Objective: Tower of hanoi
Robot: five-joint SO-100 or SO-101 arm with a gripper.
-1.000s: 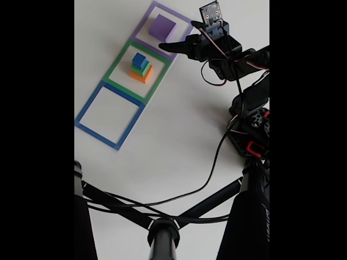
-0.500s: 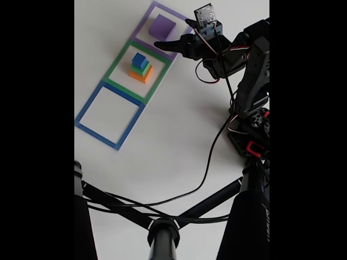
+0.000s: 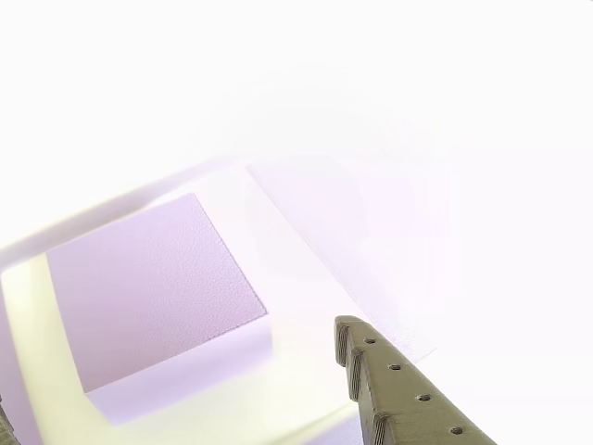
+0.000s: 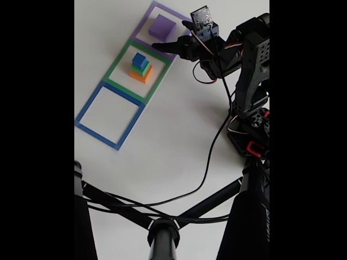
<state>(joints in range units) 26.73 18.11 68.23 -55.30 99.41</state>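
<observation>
The white tabletop [image 4: 173,141] stretched widest, bare across its middle and lower left in the fixed view, with open room between the taped squares and the black tripod legs [image 4: 162,216] at the bottom. The black robot arm [image 4: 252,81] stood at the right edge, reaching up and left. Three tape-outlined squares ran in a diagonal row: a blue tape square [image 4: 87,105] lowest and with nothing inside, a green tape square [image 4: 116,65] in the middle, a purple tape square [image 4: 142,26] at the top.

The plain purple square block [image 4: 162,27] sat inside the purple outline, with white margin showing on its left and lower sides. In the other view the same block [image 3: 153,297] appeared pale and overexposed, its right edge near a ridged olive-looking gripper finger [image 3: 398,399] but apart from it.

A small stack stood in the green outline: an orange slab [image 4: 141,75] at the base, a green block [image 4: 141,68] on it, a small blue cube [image 4: 140,59] on top.

The gripper [image 4: 172,39] hovered at the purple block's right edge, its jaws parted around nothing.
</observation>
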